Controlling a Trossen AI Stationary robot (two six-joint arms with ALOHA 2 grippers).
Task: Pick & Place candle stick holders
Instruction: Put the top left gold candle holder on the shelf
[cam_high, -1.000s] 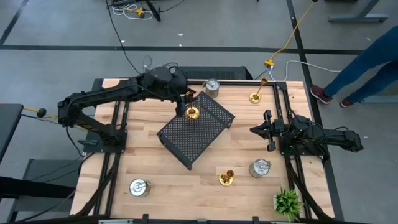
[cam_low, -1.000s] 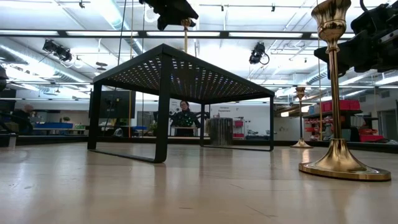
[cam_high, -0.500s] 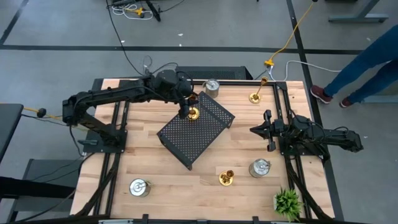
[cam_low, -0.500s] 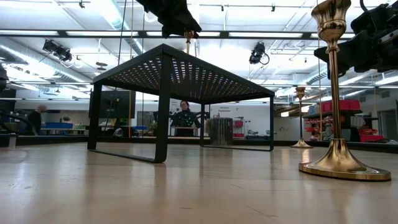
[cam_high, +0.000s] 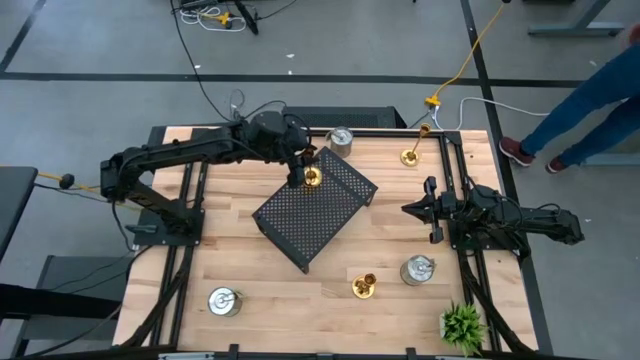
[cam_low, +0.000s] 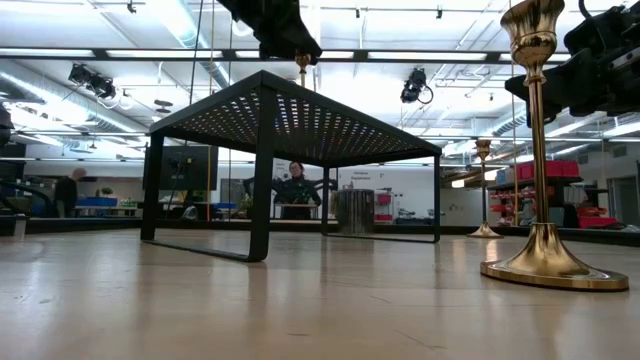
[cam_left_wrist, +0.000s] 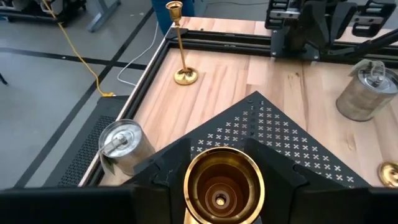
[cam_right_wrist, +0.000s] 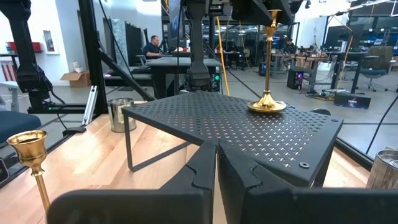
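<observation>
gold holder (cam_right_wrist: 267, 68) upright on tray (cam_right_wrist: 236, 127), left hand (cam_high: 300, 166) gripping

Black perforated tray (cam_high: 312, 218) — gold holder (cam_high: 311, 178) — green plant (cam_high: 462, 324).

No text, label, brand, number or sign can be read in any of the views. In the low view, red and white panels (cam_low: 545, 170) at the far right of the frame, in the room behind the tabletop, may carry lettering, but it is too small to make out. In the right wrist view, a small framed picture (cam_right_wrist: 48, 41) on the wall at the upper left shows no legible writing either.
</observation>
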